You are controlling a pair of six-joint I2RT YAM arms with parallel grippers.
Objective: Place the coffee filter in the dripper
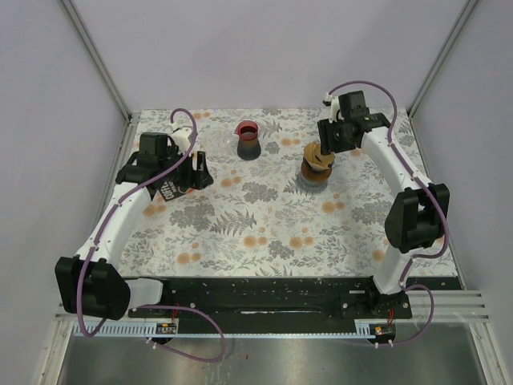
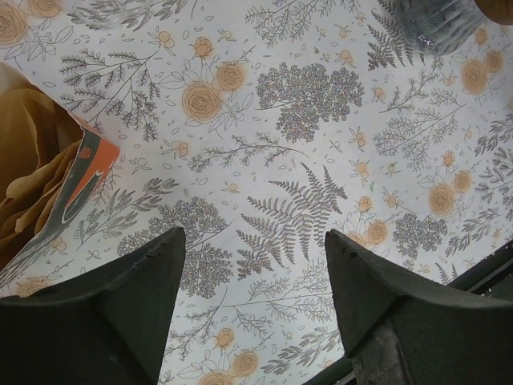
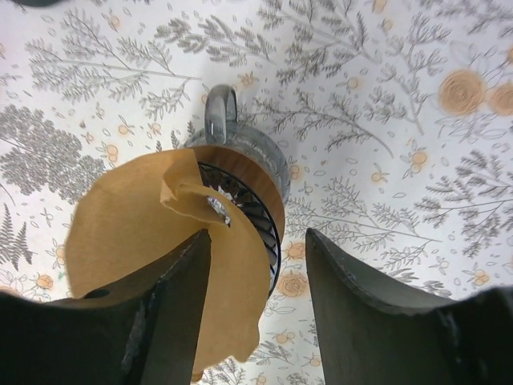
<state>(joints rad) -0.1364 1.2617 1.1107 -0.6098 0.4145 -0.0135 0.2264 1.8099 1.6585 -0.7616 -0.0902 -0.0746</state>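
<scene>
The dripper [image 1: 317, 172] stands on the floral table at the back right; in the right wrist view its ribbed cone [image 3: 250, 213] and handle [image 3: 220, 112] show. A brown paper coffee filter [image 3: 152, 233] lies crumpled and tilted across the dripper's mouth, partly folded into the cone and hanging over its left rim; it shows from above too [image 1: 321, 156]. My right gripper [image 3: 258, 241] hovers right over the dripper [image 1: 330, 144], jaws open, the filter's edge lying against the left finger. My left gripper [image 2: 252, 233] is open and empty above bare table [image 1: 196, 172].
A pack of brown filters [image 2: 76, 180] [image 1: 166, 191] lies by my left gripper. A dark carafe with a red rim [image 1: 248, 140] stands at the back middle; the dripper's glass base shows in the left wrist view [image 2: 437, 24]. White walls enclose the table.
</scene>
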